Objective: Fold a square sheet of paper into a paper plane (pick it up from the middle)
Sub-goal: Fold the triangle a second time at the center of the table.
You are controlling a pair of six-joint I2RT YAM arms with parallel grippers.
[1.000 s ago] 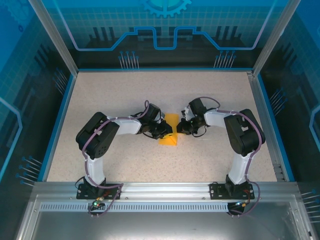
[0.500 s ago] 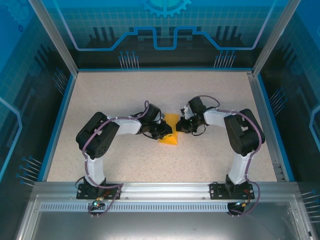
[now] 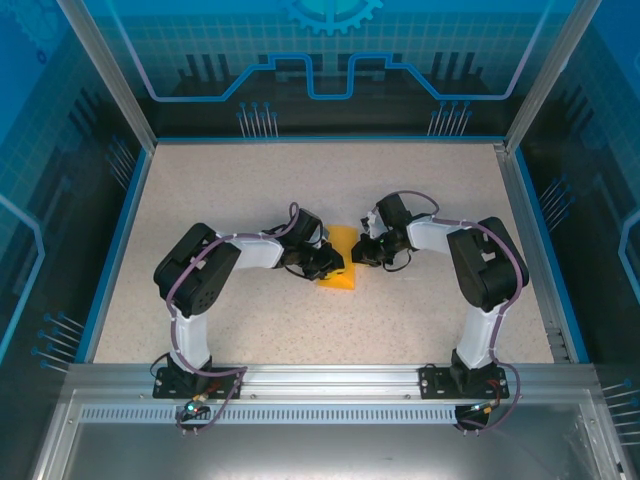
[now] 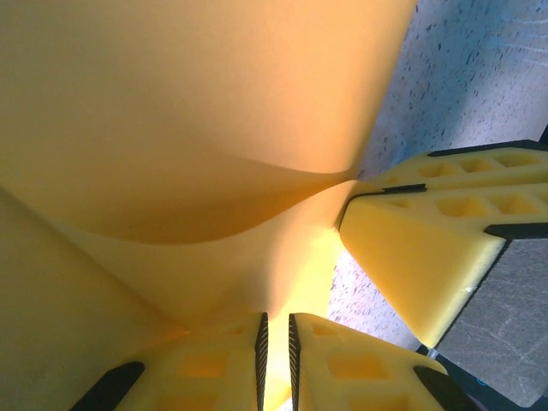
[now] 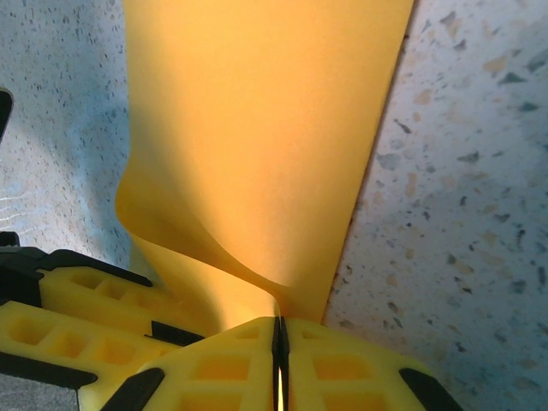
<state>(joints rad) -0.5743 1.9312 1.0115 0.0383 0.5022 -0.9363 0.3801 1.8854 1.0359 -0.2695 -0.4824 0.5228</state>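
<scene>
The square sheet of paper (image 3: 342,262) is orange-yellow and sits mid-table, buckled up between my two grippers. My left gripper (image 3: 327,264) is at its left side. In the left wrist view the yellow fingertips (image 4: 275,318) stand almost together with the paper (image 4: 197,137) seen through the narrow slit. My right gripper (image 3: 364,250) holds the right side, and its jaws (image 5: 278,322) are nearly shut on a raised fold of the paper (image 5: 257,128). The two grippers' fingers nearly touch: the right fingers (image 4: 428,248) show beside the left ones, and the left fingers (image 5: 77,317) beside the right. No paper plane shape is in view.
The speckled beige table (image 3: 250,190) is ringed by a blue rim (image 3: 118,240) and metal frame posts (image 3: 110,80). Both arm bases (image 3: 190,375) are bolted at the near edge. Open tabletop lies all round the paper.
The right gripper has edged slightly left toward the left gripper. Both stay at the paper, which stays bowed between them.
</scene>
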